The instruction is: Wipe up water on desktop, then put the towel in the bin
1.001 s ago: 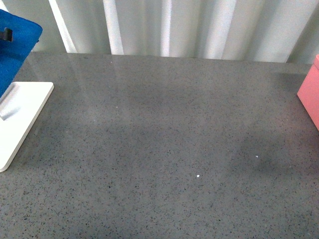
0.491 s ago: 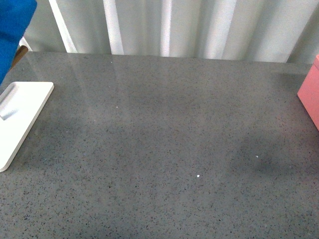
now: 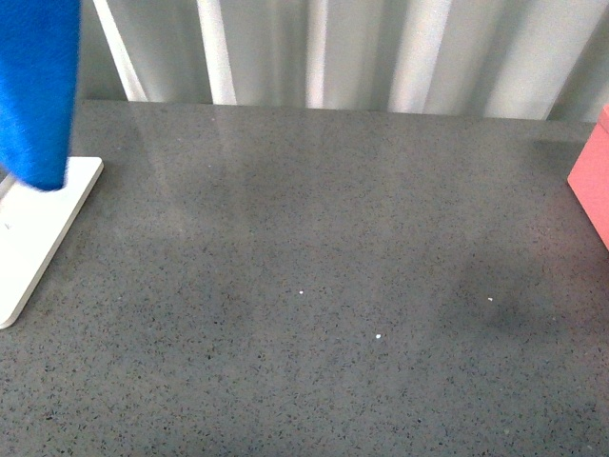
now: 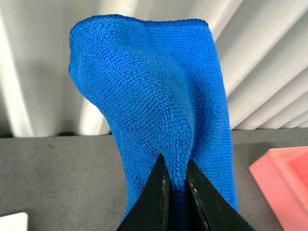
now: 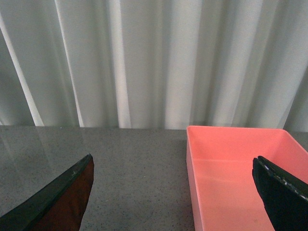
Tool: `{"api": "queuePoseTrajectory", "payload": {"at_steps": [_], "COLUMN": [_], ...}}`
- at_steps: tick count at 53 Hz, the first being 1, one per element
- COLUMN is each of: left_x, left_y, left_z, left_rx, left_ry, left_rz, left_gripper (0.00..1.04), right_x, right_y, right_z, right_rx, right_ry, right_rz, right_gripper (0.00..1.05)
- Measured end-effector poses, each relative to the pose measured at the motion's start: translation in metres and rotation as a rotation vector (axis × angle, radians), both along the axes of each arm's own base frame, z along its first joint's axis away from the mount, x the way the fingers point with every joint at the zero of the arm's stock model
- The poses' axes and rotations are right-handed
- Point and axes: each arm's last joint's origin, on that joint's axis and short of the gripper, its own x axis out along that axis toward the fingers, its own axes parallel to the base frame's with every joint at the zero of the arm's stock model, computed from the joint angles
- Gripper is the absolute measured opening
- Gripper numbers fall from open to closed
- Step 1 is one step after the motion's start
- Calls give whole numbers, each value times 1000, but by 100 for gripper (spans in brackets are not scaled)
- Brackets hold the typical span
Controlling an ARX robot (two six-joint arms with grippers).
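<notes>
- Blue towel (image 3: 38, 95) hangs at the white tray's (image 3: 43, 238) far edge, clamped in the left gripper (image 4: 175, 190) (jaws tight).
- Right gripper (image 5: 172, 163) gapes wide; pink bin (image 5: 236, 130) sits well apart from the tray.

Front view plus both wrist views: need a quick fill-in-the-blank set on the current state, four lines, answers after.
The left gripper is ___ on the bright blue fluffy microfibre towel.
The right gripper is ___, holding nothing.
In the front view the towel's lower end overlaps the flat white rectangular ___.
The pink rectangular plastic bin stands on the robot's ___ side.
Missing words: shut; open; tray; right.
</notes>
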Motion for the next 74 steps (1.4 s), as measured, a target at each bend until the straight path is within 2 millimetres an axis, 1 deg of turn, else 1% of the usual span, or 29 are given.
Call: {"api": "queuePoseTrajectory", "payload": {"at_steps": [4, 8, 12, 18, 26, 27, 29, 30, 31, 34, 37, 40, 42, 46, 48, 49, 54, 55, 57, 60, 64, 66, 70, 74], "left_x": [-3, -4, -5, -7, -7, -7, -7, -7, -7, -7, -7, -7, -7, -7, -7, -7, -7, -7, -7, -7, -7, -7, -7, -7], "left_y": [-18, -34, -44, -53, -56, -56, -56, -55, -55, -56, -55, -55, -55, -55, -56, -56, -56, -56, -56, -56, -56, -56, -56, -56], "left_z": [1, -4, -7, -8, -8, -8, -8, -8, -8, -8, -8, -9, -9, -9, -9, -9, -9, -9, -9, -9, -9, -9, -9, -9], "left_rx": [-39, -52, -57, -54, -53, -53, -53, -53, -53, -53, -53, -52, -52, -53, -52, -53, -53, -52, -52, -52, -52, -52, -52, -52], "left_ry": [-16, -3, -5, -12, -11, -11, -12, -12, -12, -13, -13, -10, -10, -10, -10, -10, -10, -10, -10, -10, -10, -10, -10, -10], "left_rz": [-38, -70, -97, -111, -116, -116, -114, -113, -113, -115, -113, -113, -113, -114, -114, -114, -114, -114, -114, -114, -114, -114, -114, -114], "left_gripper": [4, 4, 4, 4, 4, 4, 4, 4, 4, 4, 4, 4, 4, 4, 4, 4, 4, 4, 4, 4, 4, 4, 4, 4], "right_x": [0, 0, 0, 0, 0, 0, 2, 5, 7, 18, 30, 45, 59, 80, 94, 98, 130, 133, 145, 158, 171, 178, 187, 197], "right_y": [0, 0, 0, 0, 0, 0, -1, -3, -4, -9, -14, -15, -15, -12, -8, -7, 8, 10, 18, 31, 48, 59, 77, 103], "right_z": [0, 0, 0, 0, 0, -1, -1, 0, 1, 7, 17, 29, 36, 42, 41, 40, 32, 31, 27, 23, 22, 23, 25, 25], "right_rx": [0, 0, 0, 0, 7, 23, 109, 157, 187, 261, 325, 356, 365, 374, 380, 380, 361, 359, 350, 333, 311, 290, 247, 181], "right_ry": [0, 0, 0, 0, 9, 61, 262, 374, 431, 508, 517, 504, 495, 497, 512, 516, 568, 575, 596, 613, 622, 627, 628, 626], "right_rz": [0, 0, 0, 0, 1, 8, 19, 18, 20, 50, 109, 223, 313, 450, 523, 537, 608, 616, 653, 705, 776, 809, 840, 867], "right_gripper": [98, 98, 98, 98, 98, 98, 98, 98, 98, 98, 98, 98, 98, 98, 98, 98, 98, 98, 98, 98, 98, 98, 98, 98]}}
